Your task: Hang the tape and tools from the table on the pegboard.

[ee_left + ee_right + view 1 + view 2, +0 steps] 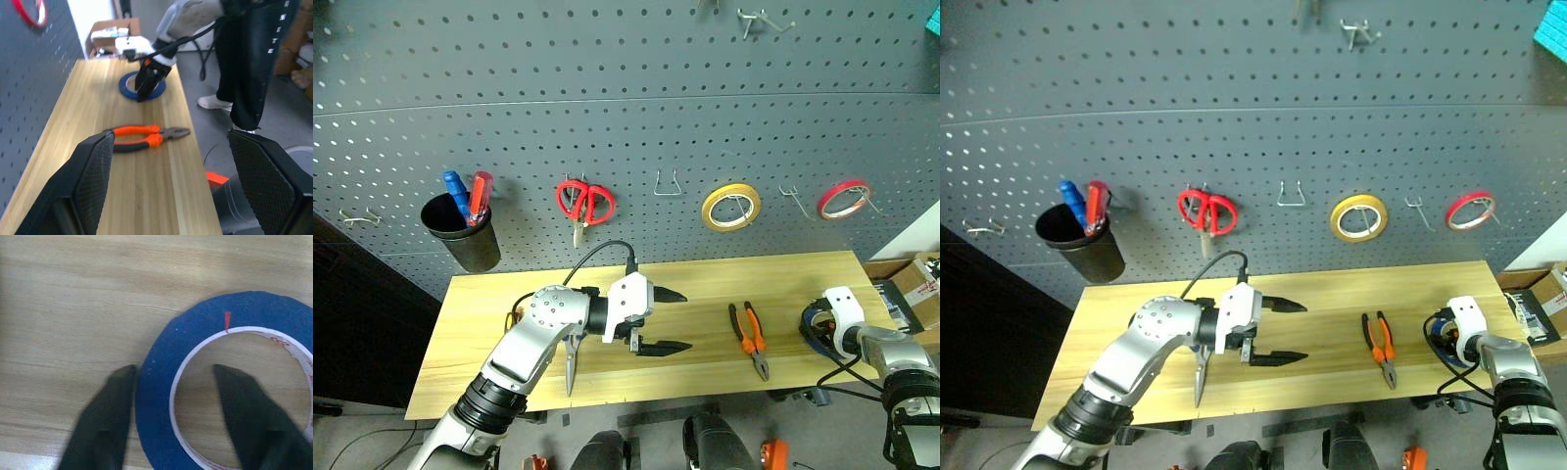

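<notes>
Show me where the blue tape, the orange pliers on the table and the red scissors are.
blue tape [161,382], right wrist view, blue ring band.
orange pliers [750,335], left eye view, orange handles.
red scissors [584,204], left eye view, red finger loops.

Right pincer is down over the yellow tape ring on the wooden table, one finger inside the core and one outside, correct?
Not quite: the flat tape ring lying on the light wooden table under the right pincer is blue with a pale core, not yellow. The right wrist view shows it, with one finger inside the core and one outside, as you said.
</notes>
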